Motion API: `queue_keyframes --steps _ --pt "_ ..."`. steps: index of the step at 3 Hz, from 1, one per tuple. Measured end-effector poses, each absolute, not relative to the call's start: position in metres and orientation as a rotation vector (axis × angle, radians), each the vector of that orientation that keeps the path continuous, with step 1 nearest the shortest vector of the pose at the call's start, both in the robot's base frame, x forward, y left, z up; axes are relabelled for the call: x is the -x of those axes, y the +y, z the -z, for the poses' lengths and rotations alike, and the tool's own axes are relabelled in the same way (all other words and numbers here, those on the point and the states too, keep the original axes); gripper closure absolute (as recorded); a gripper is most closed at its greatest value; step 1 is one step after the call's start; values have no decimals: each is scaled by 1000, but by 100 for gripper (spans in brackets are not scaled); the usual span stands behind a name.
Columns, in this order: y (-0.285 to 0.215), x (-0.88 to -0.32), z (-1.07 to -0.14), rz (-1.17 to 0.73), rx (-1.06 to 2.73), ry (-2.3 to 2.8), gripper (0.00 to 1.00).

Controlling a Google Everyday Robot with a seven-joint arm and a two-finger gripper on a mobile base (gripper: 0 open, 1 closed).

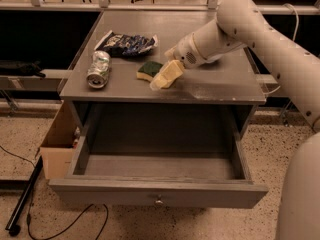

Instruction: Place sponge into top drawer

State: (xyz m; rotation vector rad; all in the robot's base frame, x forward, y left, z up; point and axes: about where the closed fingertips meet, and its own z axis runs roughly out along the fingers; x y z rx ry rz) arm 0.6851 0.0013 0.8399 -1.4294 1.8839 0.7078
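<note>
The top drawer [125, 196] is pulled wide open, so that part looks done. On the table top [220, 79] above, the gripper [167, 75] sits right against the sponge [146, 70]; I cannot tell if it is open or closed. Lifting and dropping in are left, I think. A box [57, 144], a blue bag [126, 42] and a can [98, 69] lie to the left, not in the way.

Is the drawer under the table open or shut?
Open: the top drawer is pulled out, floor visible. The sponge lies on the tabletop, the gripper at it.
</note>
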Motion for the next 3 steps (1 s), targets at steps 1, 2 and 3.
queue_keyframes --steps 1,2,3 --pt "1 -685 -840 -708 1429 1884 19" --pt "1 -685 -840 -708 1429 1884 50" --pt "1 -685 -840 -708 1430 1884 73"
